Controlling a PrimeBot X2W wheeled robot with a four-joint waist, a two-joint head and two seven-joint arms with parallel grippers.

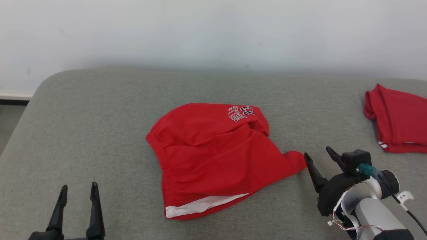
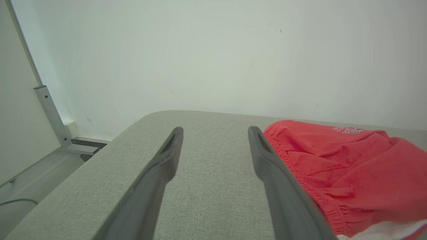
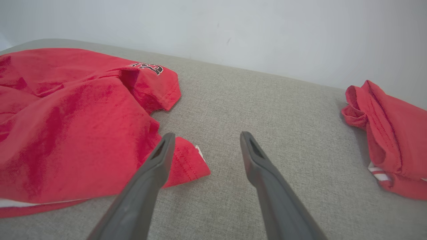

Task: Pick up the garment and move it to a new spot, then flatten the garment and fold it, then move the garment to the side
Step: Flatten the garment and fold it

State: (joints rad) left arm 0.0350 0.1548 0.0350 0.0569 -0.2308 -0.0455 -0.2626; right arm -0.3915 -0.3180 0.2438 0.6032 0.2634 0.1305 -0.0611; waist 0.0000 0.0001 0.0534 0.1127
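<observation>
Grey fabric surface (image 1: 100,133), pale wall (image 1: 213,30)

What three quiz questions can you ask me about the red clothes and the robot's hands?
1. True or false: the right gripper is holding the crumpled red shorts.
2. Where does the folded red garment lie?
A) at the right side of the grey fabric-covered table, apart from the shorts
B) on top of the shorts
C) hanging from a gripper
3. What colour is the strip along the shorts' near edge?

Key:
1. False. Its jaws stand open beside one corner of the shorts.
2. A
3. White
</observation>
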